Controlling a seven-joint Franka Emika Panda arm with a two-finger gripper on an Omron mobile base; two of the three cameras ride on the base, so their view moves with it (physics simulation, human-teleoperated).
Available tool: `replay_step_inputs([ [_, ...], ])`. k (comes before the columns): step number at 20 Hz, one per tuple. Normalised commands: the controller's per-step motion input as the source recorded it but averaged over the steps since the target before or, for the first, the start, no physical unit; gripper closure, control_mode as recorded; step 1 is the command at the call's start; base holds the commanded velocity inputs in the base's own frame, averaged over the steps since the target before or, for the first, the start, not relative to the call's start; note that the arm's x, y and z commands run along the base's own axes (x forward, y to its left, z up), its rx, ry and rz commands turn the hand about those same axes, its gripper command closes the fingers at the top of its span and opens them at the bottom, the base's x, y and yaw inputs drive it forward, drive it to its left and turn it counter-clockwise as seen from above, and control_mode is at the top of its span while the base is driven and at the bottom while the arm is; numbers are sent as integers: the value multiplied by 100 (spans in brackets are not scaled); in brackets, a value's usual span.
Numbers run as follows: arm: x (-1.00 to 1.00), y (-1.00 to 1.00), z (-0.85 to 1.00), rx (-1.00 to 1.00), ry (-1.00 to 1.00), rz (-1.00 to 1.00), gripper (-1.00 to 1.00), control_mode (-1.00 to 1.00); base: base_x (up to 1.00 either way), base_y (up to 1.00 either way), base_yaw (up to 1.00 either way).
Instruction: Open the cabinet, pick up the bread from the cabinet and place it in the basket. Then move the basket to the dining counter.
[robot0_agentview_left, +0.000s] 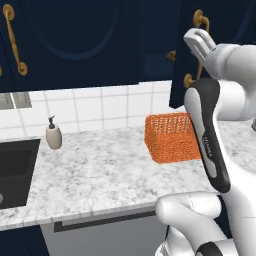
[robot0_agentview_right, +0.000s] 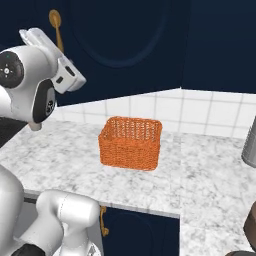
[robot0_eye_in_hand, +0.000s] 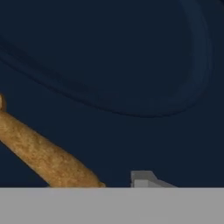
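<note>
The gripper (robot0_agentview_left: 196, 39) was raised high against the dark navy cabinet (robot0_agentview_left: 75, 40), close beside the curved gold handle (robot0_agentview_left: 199, 22) of a door that stood swung partly outward at the right of the left base view. Its jaws were drawn nearly together; whether anything lay between them could not be told, since the fingertips were pressed toward the door and hidden. In the hand view the arched raised panel of the door was seen very close, with the gold handle (robot0_eye_in_hand: 41, 155) crossing the lower left corner at a slant — just beside the hand, contact not discernible. The orange basket (robot0_agentview_right: 131, 142) was set on the white-and-grey marble counter (robot0_agentview_right: 65, 160), toward the back edge near the tiled wall, well below the gripper and apart from it; its inside appeared empty. A black sink (robot0_agentview_left: 15, 170) was sunk into the left end of the counter, and a small soap dispenser (robot0_agentview_left: 53, 134) stood at the back edge just beside it. A second gold handle (robot0_agentview_left: 14, 39) was seen on the closed cabinet door at the upper left. The bread could not be made out.
</note>
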Motion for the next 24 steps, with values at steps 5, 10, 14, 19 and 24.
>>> replay_step_inputs([
  [5, -100, -48, 6, 16, 2, -7, 100, -100, 0, 0, 0],
  [10, -60, 2, -11, 10, 16, -5, -100, -100, 0, 0, 0],
  [14, -94, 5, 2, 15, 19, -1, -100, -100, 0, 0, 0],
  [19, -85, 35, -40, 7, 4, -5, -100, -100, 0, 0, 0],
  [24, -14, 36, -5, 6, 43, -9, -100, -100, 0, 0, 0],
])
